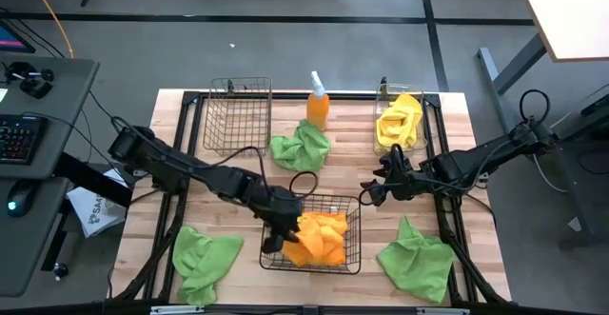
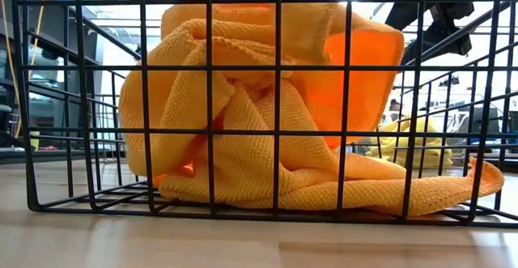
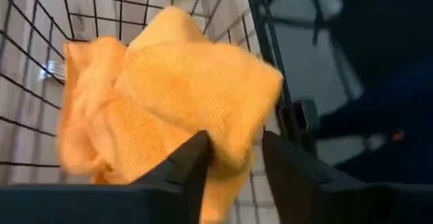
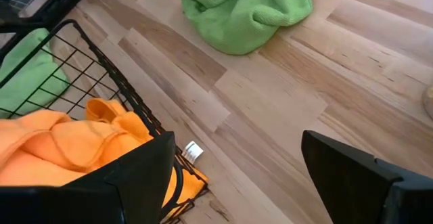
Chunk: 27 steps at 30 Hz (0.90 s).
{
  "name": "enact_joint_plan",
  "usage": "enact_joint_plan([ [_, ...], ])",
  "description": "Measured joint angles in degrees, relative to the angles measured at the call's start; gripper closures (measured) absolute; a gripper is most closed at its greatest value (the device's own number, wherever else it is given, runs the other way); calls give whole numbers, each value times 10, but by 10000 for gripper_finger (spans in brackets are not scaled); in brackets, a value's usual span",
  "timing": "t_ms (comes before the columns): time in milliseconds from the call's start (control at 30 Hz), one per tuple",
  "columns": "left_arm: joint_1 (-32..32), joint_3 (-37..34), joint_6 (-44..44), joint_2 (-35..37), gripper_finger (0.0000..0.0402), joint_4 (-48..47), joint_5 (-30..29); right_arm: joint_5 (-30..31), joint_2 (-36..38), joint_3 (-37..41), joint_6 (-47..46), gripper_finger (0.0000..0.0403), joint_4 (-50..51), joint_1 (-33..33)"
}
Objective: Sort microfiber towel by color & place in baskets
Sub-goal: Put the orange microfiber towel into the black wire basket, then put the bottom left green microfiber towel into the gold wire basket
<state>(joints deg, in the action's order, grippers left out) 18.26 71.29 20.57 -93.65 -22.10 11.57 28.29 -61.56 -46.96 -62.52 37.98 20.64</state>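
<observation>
Towels are partly sorted. Going left to right: a green towel [image 1: 203, 259] lies loose at the bench's near left; my left fingers [image 1: 277, 240] pinch an orange towel [image 1: 319, 239] over the wide basket [image 1: 354, 222], not yet let go. The tall basket [image 1: 236, 115] holds nothing, with a second green towel [image 1: 301, 147] beside it. My right fingers [image 1: 369, 191] hover spread wide, holding nothing. Yellow towels [image 1: 400, 122] sit in the clear bin [image 1: 383, 101]; a third green towel [image 1: 419, 261] waits near right.

Even, bright overhead lighting; shadows on the counter [image 1: 238, 106] soft. Low view strongly backlit, windows glaring white behind. Left wrist view motion-blurred; orange towel [image 3: 169, 95] soft, background defocused.
</observation>
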Motion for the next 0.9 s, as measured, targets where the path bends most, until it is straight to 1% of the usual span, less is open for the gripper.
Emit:
enact_joint_plan([
  [67, -2, 29, -43, 5, 245, -74, 0, 0, 0, 0, -2, 84, -1, 0],
  [133, -7, 60, -76, 7, 221, -124, 0, 0, 0, 0, -4, 84, -1, 0],
  [233, -12, 95, -105, 14, 197, -208, -1, 0, 0, 0, -4, 84, -2, 0],
  [300, -14, 109, -105, 24, 189, -246, -2, 0, 0, 0, -4, 84, -2, 0],
  [367, -8, 109, -80, 40, 187, -303, -1, 0, 0, 0, -5, 84, -3, 0],
  [433, 11, 109, -55, 57, 186, -359, -12, 0, 0, 0, -5, 84, -4, 0],
  [467, 26, 109, -40, 66, 186, -392, -26, 1, 0, 0, -5, 84, -6, 0],
  [500, 45, 107, -20, 74, 186, -415, -49, 1, 0, 0, -5, 84, -7, 0],
  [567, 95, 86, 29, 101, 186, -423, -92, 3, 0, 0, -5, 84, -5, 0],
  [633, 152, 50, 96, 132, 186, -411, -121, 7, 0, 0, -4, 84, -5, 0],
  [700, 214, 5, 181, 158, 186, -389, -145, 7, 0, 0, -4, 84, -5, 0],
  [800, 297, -66, 311, 180, 186, -360, -156, 9, 0, 0, -4, 84, -5, 0],
  [900, 358, -134, 430, 186, 186, -315, -145, 9, 0, 0, -4, 84, -5, 0],
])
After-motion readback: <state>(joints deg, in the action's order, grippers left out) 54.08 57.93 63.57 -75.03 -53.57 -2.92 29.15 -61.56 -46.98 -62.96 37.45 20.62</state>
